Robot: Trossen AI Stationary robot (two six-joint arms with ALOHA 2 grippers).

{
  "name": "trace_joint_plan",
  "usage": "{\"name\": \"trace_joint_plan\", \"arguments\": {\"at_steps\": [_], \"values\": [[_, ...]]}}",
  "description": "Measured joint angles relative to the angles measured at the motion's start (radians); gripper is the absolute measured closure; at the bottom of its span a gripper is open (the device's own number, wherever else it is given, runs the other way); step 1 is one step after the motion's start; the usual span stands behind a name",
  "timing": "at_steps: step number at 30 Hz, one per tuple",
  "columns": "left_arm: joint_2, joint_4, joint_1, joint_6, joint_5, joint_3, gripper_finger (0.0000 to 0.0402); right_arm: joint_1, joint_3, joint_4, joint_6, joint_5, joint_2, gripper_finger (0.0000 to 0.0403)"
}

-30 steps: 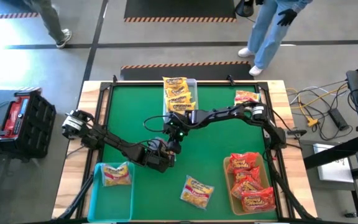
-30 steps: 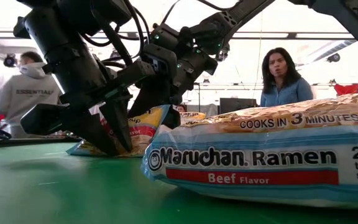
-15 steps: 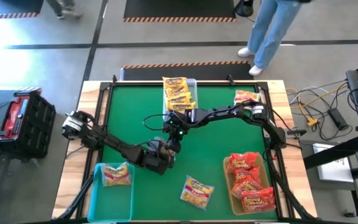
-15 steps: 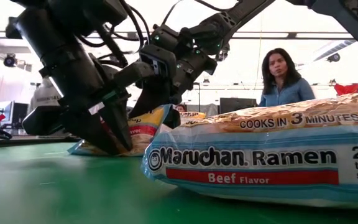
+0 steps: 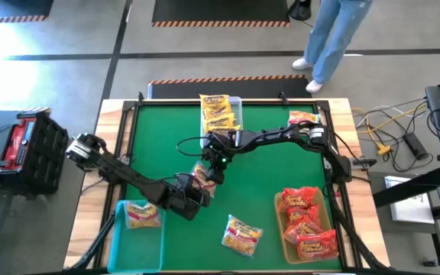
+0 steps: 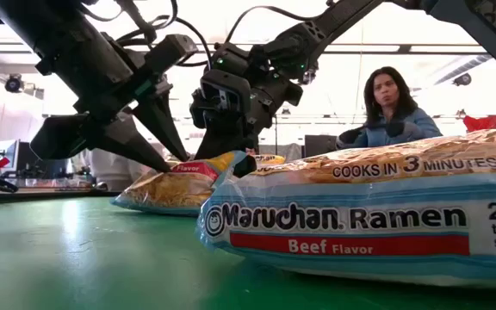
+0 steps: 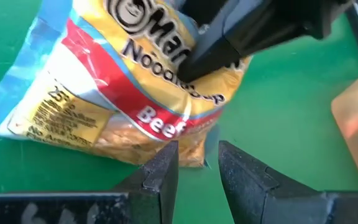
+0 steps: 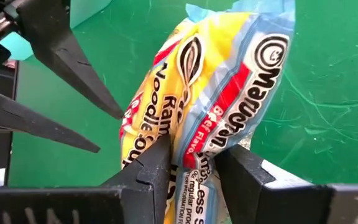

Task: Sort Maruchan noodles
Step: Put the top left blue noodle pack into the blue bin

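Both arms (image 5: 281, 140) are matte black, jointed, with black cables looped along them and silver motor ends. Fingers (image 7: 160, 174) are dark, angular, tapering wedges.

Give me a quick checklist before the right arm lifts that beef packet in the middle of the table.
1. Right gripper closed on the beef packet: ok.
2. Left gripper clear of the packet: ok; fingers part open, just off its edge.
3. Packet off the mat: not ok; one end rests on it.
4. Blue bin has room: ok; one packet inside.
5. Grip firm enough to lift: cannot tell.
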Motion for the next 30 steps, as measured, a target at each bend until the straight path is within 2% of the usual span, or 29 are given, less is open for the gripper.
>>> {"name": "trace_joint_plan", "arguments": {"at_steps": [10,15,21,30], "values": [[-0.028,-0.009,-0.039,-0.001,0.002,0.034,0.0304,-0.006,0.0,-0.054,-0.019,0.0,-0.04,0.0292],[-0.027,-0.109,-0.039,0.005,0.043,0.09,0.0304,-0.001,-0.001,-0.062,-0.027,0.0,-0.048,0.0292],[0.028,-0.22,-0.037,-0.135,0.056,0.091,0.0304,0.018,-0.004,-0.057,-0.038,-0.001,-0.019,0.0292],[0.161,-0.216,-0.016,-0.288,0.064,0.086,0.0304,0.022,-0.004,-0.022,-0.007,-0.001,-0.018,0.0291]]}}
